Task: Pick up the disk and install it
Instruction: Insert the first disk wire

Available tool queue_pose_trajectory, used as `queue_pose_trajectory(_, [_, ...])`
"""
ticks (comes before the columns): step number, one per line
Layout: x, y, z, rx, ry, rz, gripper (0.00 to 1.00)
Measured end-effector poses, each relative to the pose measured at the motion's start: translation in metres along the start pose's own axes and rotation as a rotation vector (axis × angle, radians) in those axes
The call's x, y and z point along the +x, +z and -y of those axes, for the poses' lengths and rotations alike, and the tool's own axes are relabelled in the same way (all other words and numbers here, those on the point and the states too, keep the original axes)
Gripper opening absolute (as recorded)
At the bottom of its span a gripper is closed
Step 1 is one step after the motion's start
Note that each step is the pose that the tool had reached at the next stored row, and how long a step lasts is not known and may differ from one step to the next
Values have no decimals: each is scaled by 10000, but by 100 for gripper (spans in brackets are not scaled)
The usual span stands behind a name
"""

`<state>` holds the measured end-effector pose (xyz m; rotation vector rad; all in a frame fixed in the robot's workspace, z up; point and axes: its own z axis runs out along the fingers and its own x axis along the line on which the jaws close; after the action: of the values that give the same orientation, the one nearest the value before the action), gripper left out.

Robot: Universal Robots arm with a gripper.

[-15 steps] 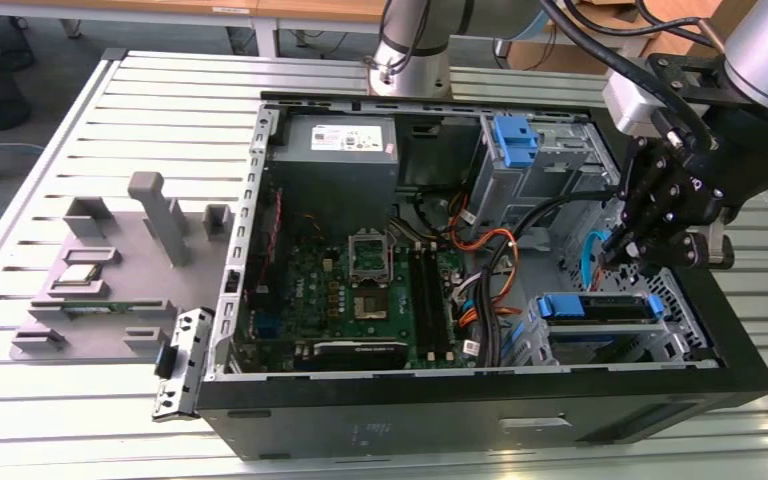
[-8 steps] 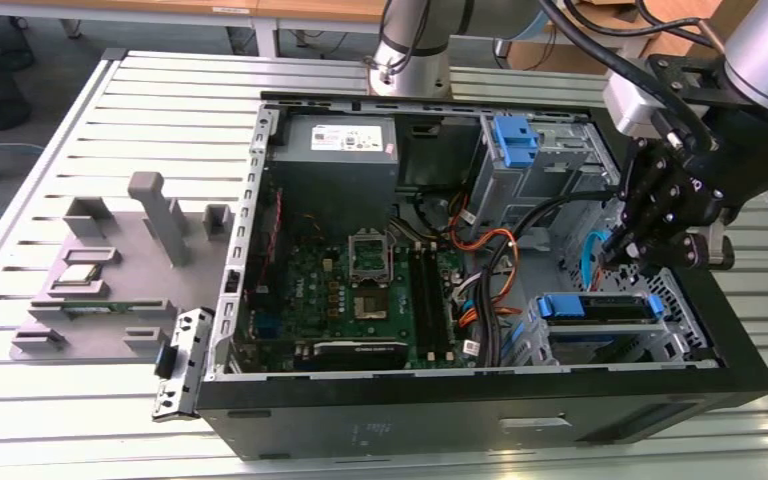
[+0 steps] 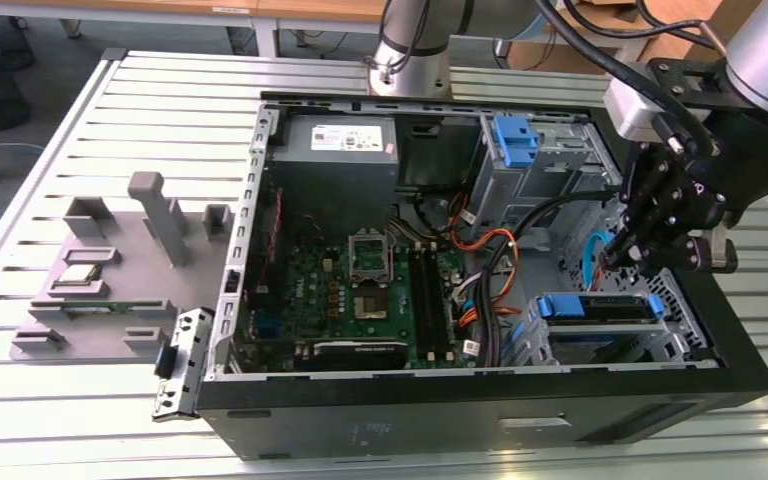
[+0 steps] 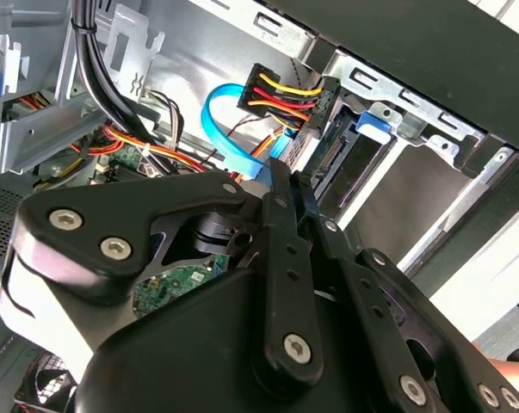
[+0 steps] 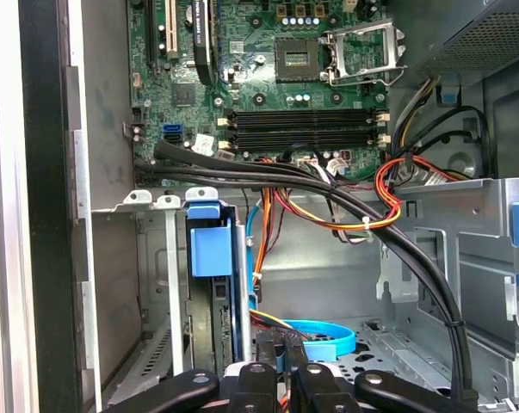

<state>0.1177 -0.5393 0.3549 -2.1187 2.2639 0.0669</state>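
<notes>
Disk [image 3: 599, 307] seated in case bay; claw [image 3: 646, 262] pressed together, empty; slatted metal table [image 3: 91, 400].

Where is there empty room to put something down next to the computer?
The slatted table is bare behind the grey parts tray, beside the open computer case. Another bare strip runs along the front edge. Inside the case is crowded: motherboard, cables, drive cage and the tool.
</notes>
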Motion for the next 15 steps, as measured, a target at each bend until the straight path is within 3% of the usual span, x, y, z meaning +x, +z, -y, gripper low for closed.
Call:
queue_pose_trajectory(6, [13, -1, 1, 0, 0, 0, 16])
queue_pose_trajectory(11, [69, -3, 5, 14, -1, 2, 16])
queue_pose_trajectory(13, [109, -4, 7, 70, -5, 6, 16])
queue_pose_trajectory(15, [142, -2, 5, 186, -12, 12, 16])
